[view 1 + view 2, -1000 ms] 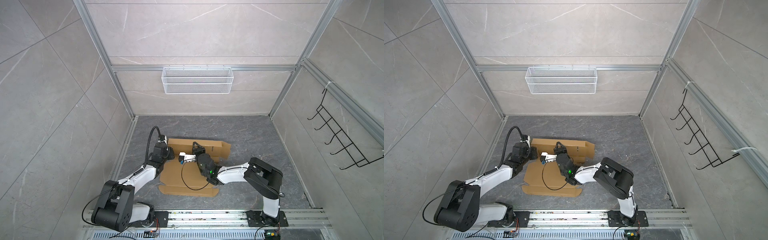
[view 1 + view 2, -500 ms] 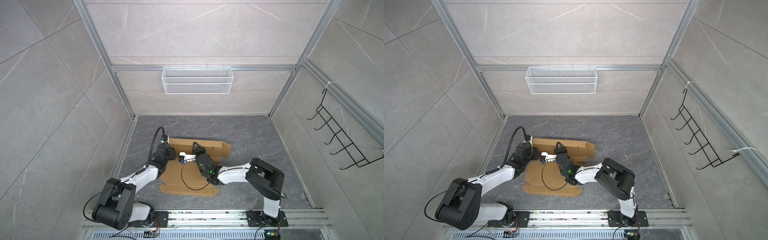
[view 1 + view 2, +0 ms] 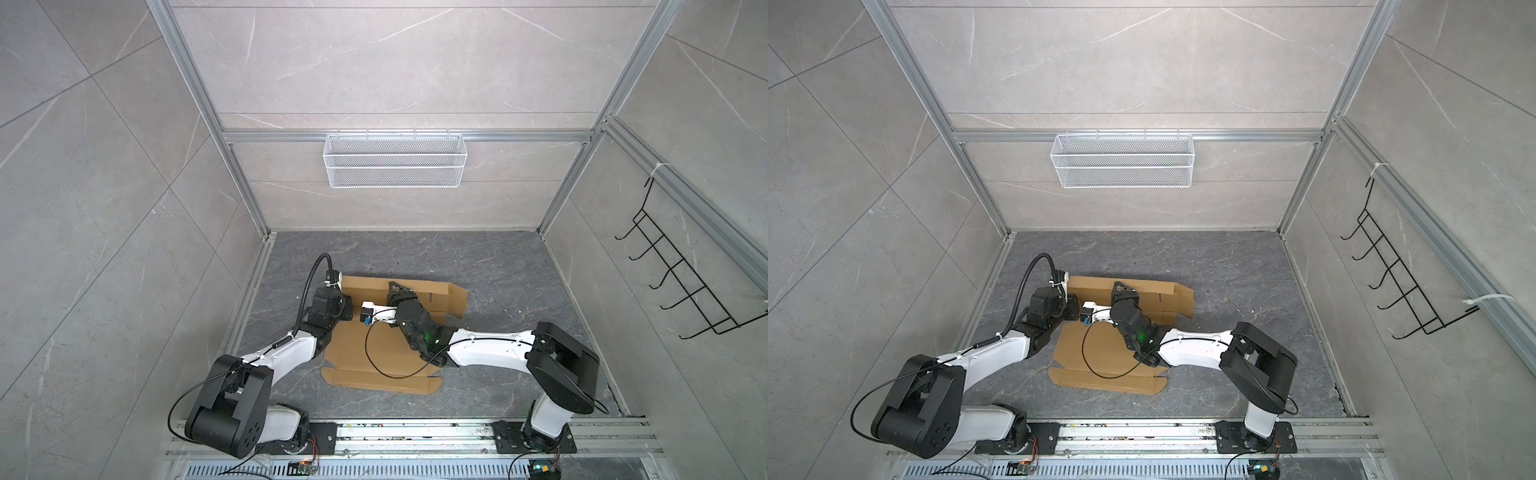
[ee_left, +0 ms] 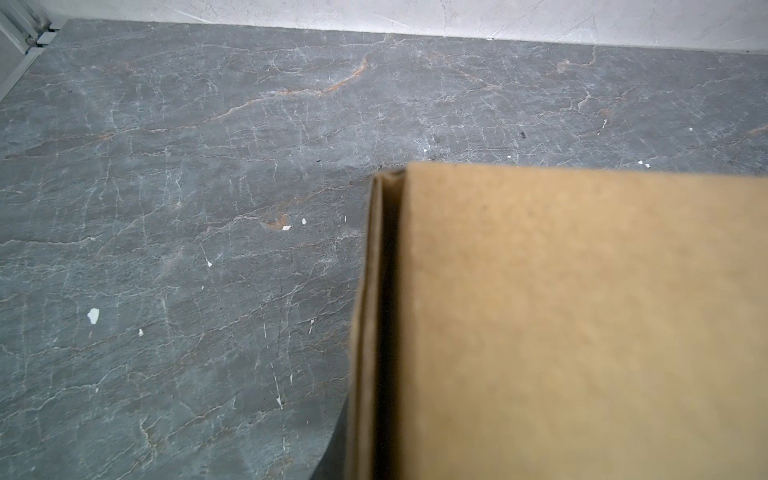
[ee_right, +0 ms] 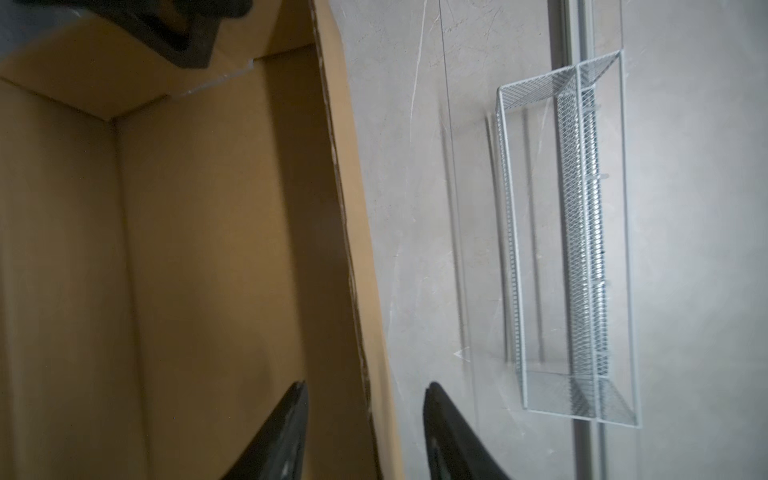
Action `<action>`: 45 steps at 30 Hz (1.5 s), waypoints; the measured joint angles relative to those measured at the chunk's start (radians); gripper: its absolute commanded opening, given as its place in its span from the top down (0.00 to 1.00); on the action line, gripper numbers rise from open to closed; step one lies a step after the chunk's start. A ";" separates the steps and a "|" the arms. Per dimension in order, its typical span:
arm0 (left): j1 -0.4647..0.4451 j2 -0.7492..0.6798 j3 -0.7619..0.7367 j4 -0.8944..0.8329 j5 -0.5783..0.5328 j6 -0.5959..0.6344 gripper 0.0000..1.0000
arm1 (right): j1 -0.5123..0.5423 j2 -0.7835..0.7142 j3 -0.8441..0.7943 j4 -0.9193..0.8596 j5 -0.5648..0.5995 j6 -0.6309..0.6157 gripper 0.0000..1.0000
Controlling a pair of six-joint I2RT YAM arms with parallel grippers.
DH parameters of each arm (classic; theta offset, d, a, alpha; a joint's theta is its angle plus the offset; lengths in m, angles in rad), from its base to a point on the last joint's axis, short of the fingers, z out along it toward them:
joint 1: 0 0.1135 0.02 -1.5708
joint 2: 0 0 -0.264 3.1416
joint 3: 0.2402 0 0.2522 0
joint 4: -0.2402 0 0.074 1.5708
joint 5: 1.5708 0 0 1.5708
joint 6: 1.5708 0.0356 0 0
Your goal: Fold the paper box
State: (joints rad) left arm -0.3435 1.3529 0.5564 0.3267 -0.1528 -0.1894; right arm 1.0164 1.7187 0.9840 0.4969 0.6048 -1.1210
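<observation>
The paper box is brown cardboard on the grey floor. Its near panel lies flat and its far wall stands upright. My right gripper reaches over that wall. In the right wrist view the gripper is open, and its black fingers straddle the wall's top edge without touching it. My left gripper sits at the box's left end. In the left wrist view cardboard fills the near corner and hides the jaws.
A loose side flap sticks out at the box's right end. A white wire basket hangs on the back wall and a black hook rack on the right wall. The arm bases stand on a metal rail at the front.
My left gripper has slid right, closer against the box's left end. The right arm has stayed at the far wall.
</observation>
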 measured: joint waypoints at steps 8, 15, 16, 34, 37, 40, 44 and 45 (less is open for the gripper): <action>0.000 0.012 -0.004 0.035 0.008 0.025 0.93 | -0.037 -0.090 0.035 -0.280 -0.155 0.248 0.13; 0.000 0.012 -0.028 0.088 0.033 0.053 0.93 | -0.077 -0.175 0.122 -0.522 -0.385 0.479 0.13; 0.000 0.013 -0.030 0.093 0.035 0.058 0.93 | -0.082 -0.184 0.138 -0.550 -0.417 0.506 0.14; -0.017 0.056 -0.048 0.204 0.134 0.092 0.92 | -0.277 0.058 0.804 -1.154 -0.824 1.236 0.42; -0.021 0.068 -0.048 0.222 0.137 0.093 0.92 | -0.279 0.135 0.885 -1.261 -0.872 1.270 0.42; -0.024 0.079 -0.045 0.238 0.137 0.096 0.92 | -0.279 0.199 0.938 -1.332 -0.910 1.282 0.41; -0.030 0.087 -0.042 0.246 0.137 0.105 0.92 | -0.284 0.240 0.947 -1.379 -0.933 1.291 0.41; -0.032 0.087 -0.042 0.246 0.137 0.108 0.92 | -0.287 0.248 0.950 -1.387 -0.936 1.294 0.41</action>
State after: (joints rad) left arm -0.3756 1.4399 0.5144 0.5728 -0.0158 -0.0814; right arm 0.7296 1.9671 1.9339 -0.8898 -0.3309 0.1726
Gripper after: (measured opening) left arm 0.097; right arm 0.588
